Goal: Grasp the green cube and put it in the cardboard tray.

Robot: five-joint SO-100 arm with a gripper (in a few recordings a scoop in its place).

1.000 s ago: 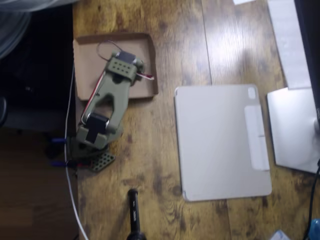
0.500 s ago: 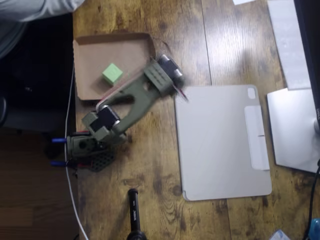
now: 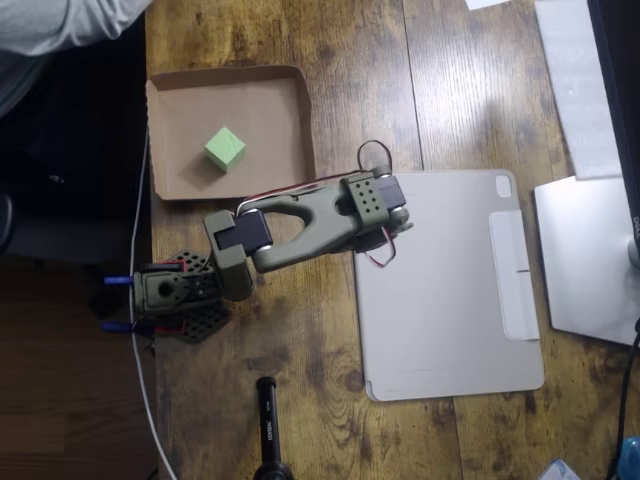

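Note:
The green cube point(image 3: 224, 148) lies inside the cardboard tray point(image 3: 275, 95) at the upper left of the overhead view, slightly left of the tray's middle, with nothing touching it. My olive-green arm reaches right from its base at the table's left edge. Its gripper point(image 3: 386, 222) hangs over the left edge of the grey tablet cover, well to the right of and below the tray. The wrist housing hides the fingers from above, so their state does not show.
The grey tablet cover point(image 3: 450, 290) fills the table's middle right. A white slab point(image 3: 590, 255) and papers lie at the right edge. A black cylinder point(image 3: 267, 425) stands at the bottom. A person's sleeve point(image 3: 60, 20) shows at the top left.
The arm has swung away from the tray to the right and now sits over the tablet cover's left edge. The cube, covered by the arm one second ago, lies free in the tray.

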